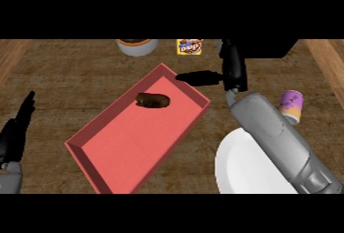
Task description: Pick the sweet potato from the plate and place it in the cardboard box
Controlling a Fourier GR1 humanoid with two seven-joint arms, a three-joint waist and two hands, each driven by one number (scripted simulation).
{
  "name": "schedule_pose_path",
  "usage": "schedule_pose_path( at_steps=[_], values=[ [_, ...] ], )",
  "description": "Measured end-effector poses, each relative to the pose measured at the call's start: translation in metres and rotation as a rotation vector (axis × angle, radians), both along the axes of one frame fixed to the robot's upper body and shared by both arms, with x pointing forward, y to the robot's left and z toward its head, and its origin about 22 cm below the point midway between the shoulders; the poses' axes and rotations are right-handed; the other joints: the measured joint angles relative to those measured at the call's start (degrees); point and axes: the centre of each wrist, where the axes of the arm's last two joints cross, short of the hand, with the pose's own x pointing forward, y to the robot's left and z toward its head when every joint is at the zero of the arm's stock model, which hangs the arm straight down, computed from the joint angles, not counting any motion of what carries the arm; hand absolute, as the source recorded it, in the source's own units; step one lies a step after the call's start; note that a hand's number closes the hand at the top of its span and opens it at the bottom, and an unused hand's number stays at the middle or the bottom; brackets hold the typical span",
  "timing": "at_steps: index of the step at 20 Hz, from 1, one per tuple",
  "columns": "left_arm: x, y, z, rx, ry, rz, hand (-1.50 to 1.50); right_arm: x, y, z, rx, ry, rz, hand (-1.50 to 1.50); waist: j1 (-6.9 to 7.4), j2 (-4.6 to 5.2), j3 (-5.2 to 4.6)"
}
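The brown sweet potato (153, 100) lies inside the red, tray-like cardboard box (101, 157), near its far end. My right hand (232, 68) hovers past the box's far right corner, fingers straight and thumb stretched left over the rim, holding nothing. The white plate (245, 168) sits at the lower right, partly hidden under my right forearm, with nothing showing on it. My left hand (17, 125) rests open at the left edge, fingers up.
A purple and orange can (291, 105) stands upright right of my forearm. At the counter's back stand a grey bowl (137, 46) and a yellow packet (189, 47). A dark block (269, 48) sits at the back right.
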Motion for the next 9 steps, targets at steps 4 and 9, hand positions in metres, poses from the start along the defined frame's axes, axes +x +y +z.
schedule_pose_path(
  at_steps=[4, 9],
  values=[
    [0.001, 0.0, 0.004, -0.004, 0.001, 0.002, 0.0, -0.016, -0.056, -0.004, -0.011, 0.0, -0.017, -1.5, -0.28, -0.05, 0.0],
    [0.001, -0.002, 0.012, -0.002, -0.002, 0.002, 0.0, -0.04, -0.119, -0.004, -0.048, 0.024, 0.001, -1.5, -0.24, -0.02, 0.01]
  ],
)
